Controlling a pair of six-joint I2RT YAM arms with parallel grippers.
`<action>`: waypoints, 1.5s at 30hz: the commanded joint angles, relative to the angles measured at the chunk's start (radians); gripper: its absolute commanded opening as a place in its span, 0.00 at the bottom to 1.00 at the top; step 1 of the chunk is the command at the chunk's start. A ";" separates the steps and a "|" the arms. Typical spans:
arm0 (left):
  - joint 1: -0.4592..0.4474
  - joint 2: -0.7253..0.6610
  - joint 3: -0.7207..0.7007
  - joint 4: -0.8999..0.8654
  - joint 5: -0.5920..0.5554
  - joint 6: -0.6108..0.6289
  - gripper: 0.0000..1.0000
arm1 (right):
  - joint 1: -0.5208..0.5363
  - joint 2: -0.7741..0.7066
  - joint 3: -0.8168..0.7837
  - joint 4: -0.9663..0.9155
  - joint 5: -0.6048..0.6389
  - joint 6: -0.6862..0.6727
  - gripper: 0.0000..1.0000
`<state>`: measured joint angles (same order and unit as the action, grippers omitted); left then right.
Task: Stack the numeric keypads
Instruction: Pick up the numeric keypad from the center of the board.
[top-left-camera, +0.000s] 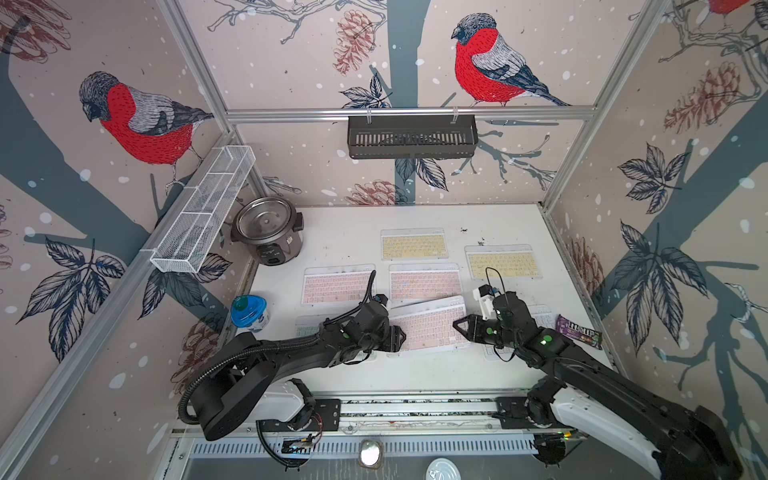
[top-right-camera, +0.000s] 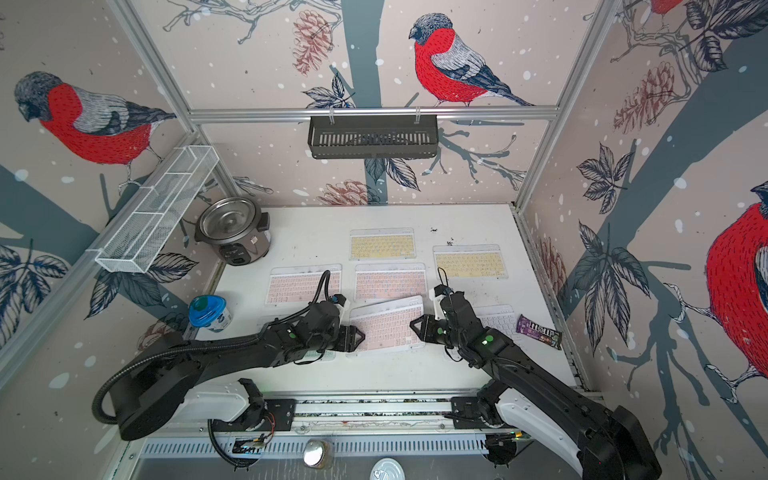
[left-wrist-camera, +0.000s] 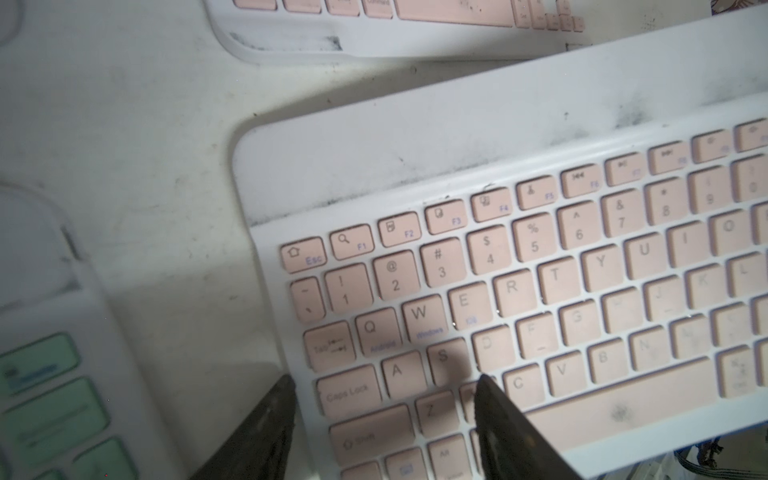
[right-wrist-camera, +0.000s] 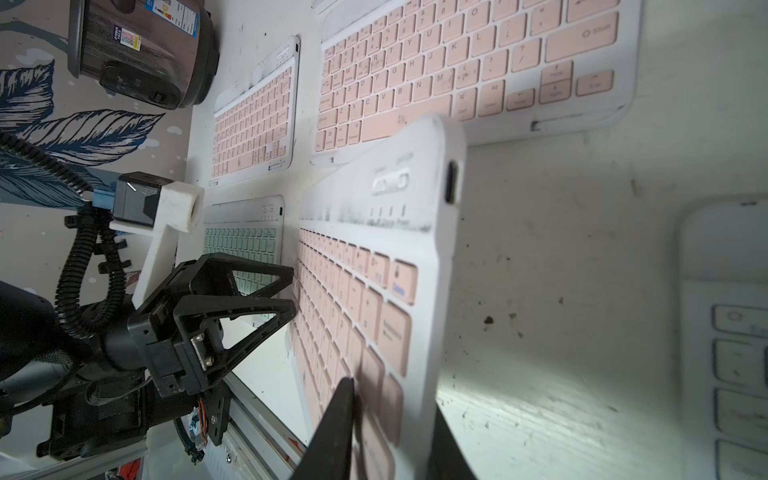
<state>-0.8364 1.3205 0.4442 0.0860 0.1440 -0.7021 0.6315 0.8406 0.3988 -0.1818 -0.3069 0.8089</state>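
Note:
A pink keypad (top-left-camera: 428, 326) (left-wrist-camera: 540, 270) lies askew at front centre, its right end raised, its far corner over another pink keypad (top-left-camera: 424, 282). My right gripper (top-left-camera: 455, 323) (right-wrist-camera: 390, 390) is shut on its right edge, one finger on the keys, one underneath. My left gripper (top-left-camera: 399, 336) (left-wrist-camera: 384, 380) is open at its left end, one fingertip beside the edge and one over the keys. A third pink keypad (top-left-camera: 336, 286) and two yellow ones (top-left-camera: 413, 245) (top-left-camera: 503, 264) lie behind. A mint keypad (left-wrist-camera: 50, 395) sits under my left arm, a white one (top-left-camera: 544, 318) under my right.
A rice cooker (top-left-camera: 268, 232) stands at the back left and a blue-lidded jar (top-left-camera: 248, 311) at the left edge. A purple candy bar (top-left-camera: 579, 331) lies at the right edge. A white wire basket (top-left-camera: 203, 212) and a black basket (top-left-camera: 411, 137) hang on the walls.

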 joint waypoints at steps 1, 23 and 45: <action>-0.001 0.002 -0.009 -0.077 -0.027 -0.021 0.68 | -0.006 -0.009 -0.001 0.016 -0.014 0.001 0.20; -0.001 -0.148 0.147 -0.293 -0.139 -0.024 0.68 | -0.099 -0.113 0.060 -0.024 -0.122 -0.037 0.06; 0.055 -0.305 0.211 -0.418 -0.339 -0.030 0.71 | -0.288 -0.019 0.236 0.120 -0.312 -0.090 0.04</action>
<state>-0.8009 1.0210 0.6495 -0.3328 -0.1787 -0.7319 0.3599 0.8059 0.6205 -0.1917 -0.5755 0.7300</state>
